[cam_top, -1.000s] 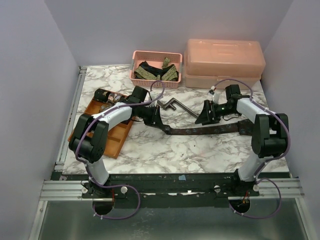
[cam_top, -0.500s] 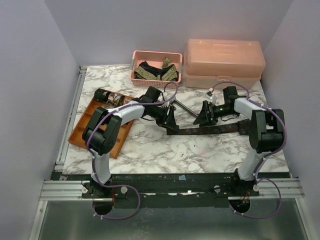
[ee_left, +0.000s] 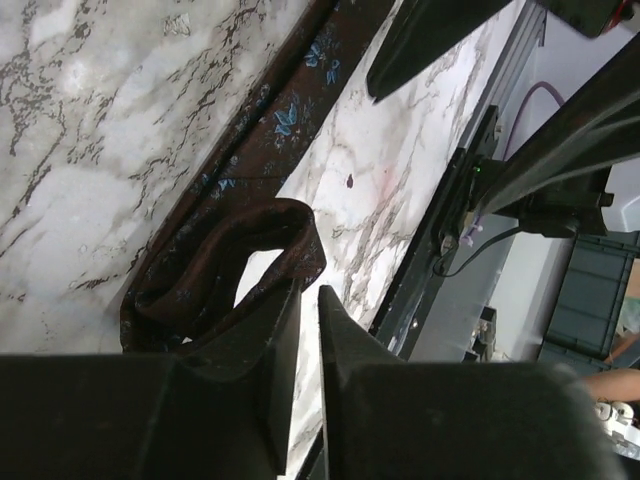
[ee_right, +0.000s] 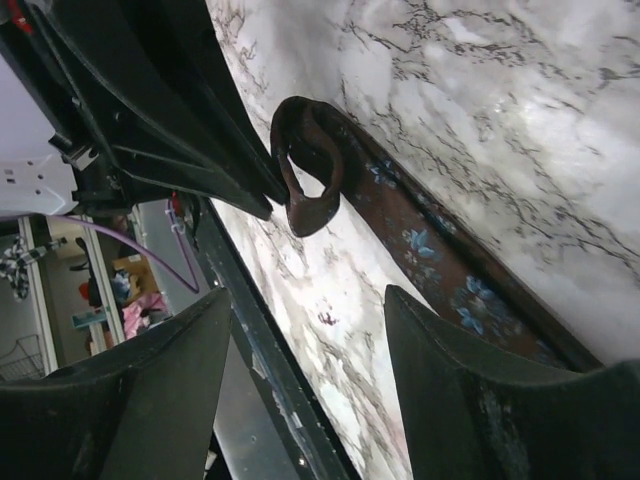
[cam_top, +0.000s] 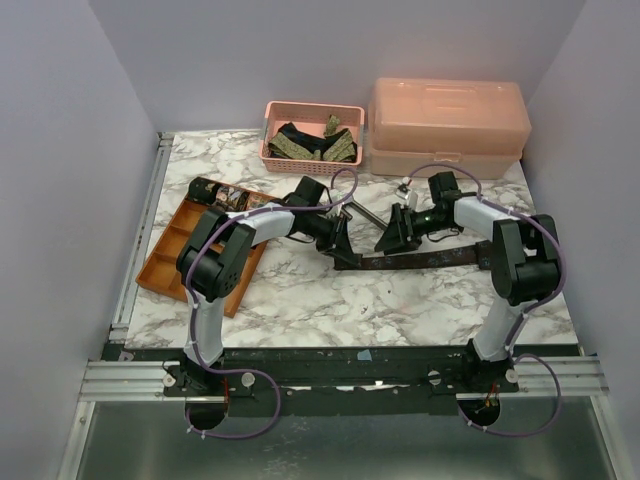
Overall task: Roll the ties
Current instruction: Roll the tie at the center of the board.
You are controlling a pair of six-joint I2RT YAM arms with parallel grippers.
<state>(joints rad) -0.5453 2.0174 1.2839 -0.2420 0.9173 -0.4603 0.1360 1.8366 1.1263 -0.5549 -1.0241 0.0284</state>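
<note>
A dark brown tie (cam_top: 430, 258) with blue flowers lies flat across the marble table. Its left end is curled into a small loop (ee_left: 225, 290), which also shows in the right wrist view (ee_right: 305, 170). My left gripper (cam_top: 341, 243) is at that loop. Its fingers (ee_left: 270, 340) are almost together, only a thin slit apart, and the tie's end rests against their tips. My right gripper (cam_top: 392, 238) hangs wide open (ee_right: 305, 300) just above the flat strip (ee_right: 430, 250), a little right of the loop, holding nothing.
A pink basket (cam_top: 312, 106) at the back holds several folded ties (cam_top: 310, 146). A pink lidded box (cam_top: 448, 125) stands to its right. An orange tray (cam_top: 215, 275) on the left holds rolled ties (cam_top: 207, 190). A grey metal crank bar (cam_top: 362, 213) lies behind the grippers.
My left gripper has moved right, carrying the tie's end over into a loop. My right gripper has moved left, towards the loop.
</note>
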